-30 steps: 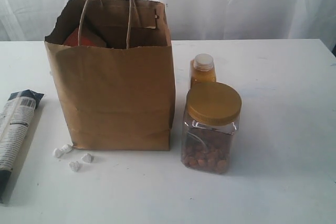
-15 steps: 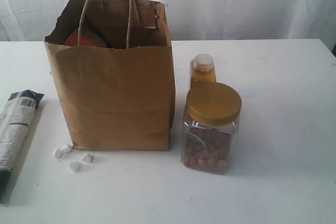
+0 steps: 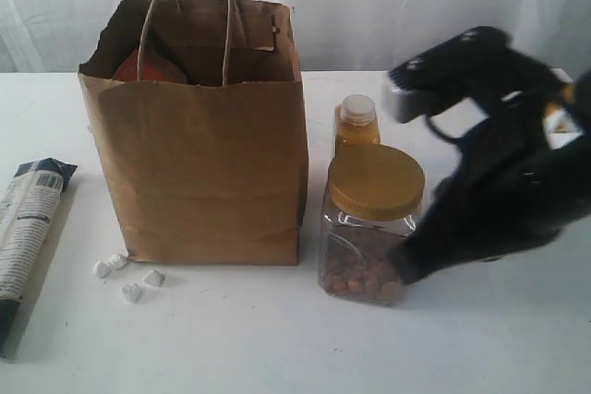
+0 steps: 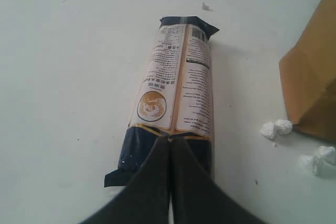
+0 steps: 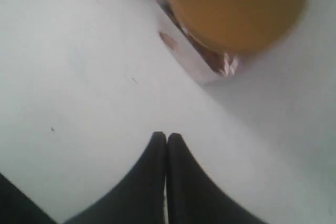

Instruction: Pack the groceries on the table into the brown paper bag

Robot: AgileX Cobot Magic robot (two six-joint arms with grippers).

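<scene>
The brown paper bag (image 3: 208,145) stands upright on the white table (image 3: 517,339), with a red-labelled pouch (image 3: 148,66) showing inside its mouth. To its right stand the gold-lidded nut jar (image 3: 369,223) and, behind it, the orange bottle (image 3: 356,125). My right gripper (image 3: 406,272) is shut and empty, its tip well above the table on the jar's near side; the jar (image 5: 236,11) appears blurred ahead of it (image 5: 166,137). The long blue-white package (image 4: 176,90) lies flat at the far left, with my shut, empty left gripper (image 4: 170,141) well up and short of its near end. White lumps (image 3: 125,274) lie by the bag's front left corner.
A white curtain (image 3: 416,6) hangs behind the table. The bag's corner (image 4: 312,85) and white lumps (image 4: 276,128) show in the left wrist view. No dark can is in view.
My right arm has swung into the exterior view from the right and now sits beside the nut jar. Nothing else has moved.
</scene>
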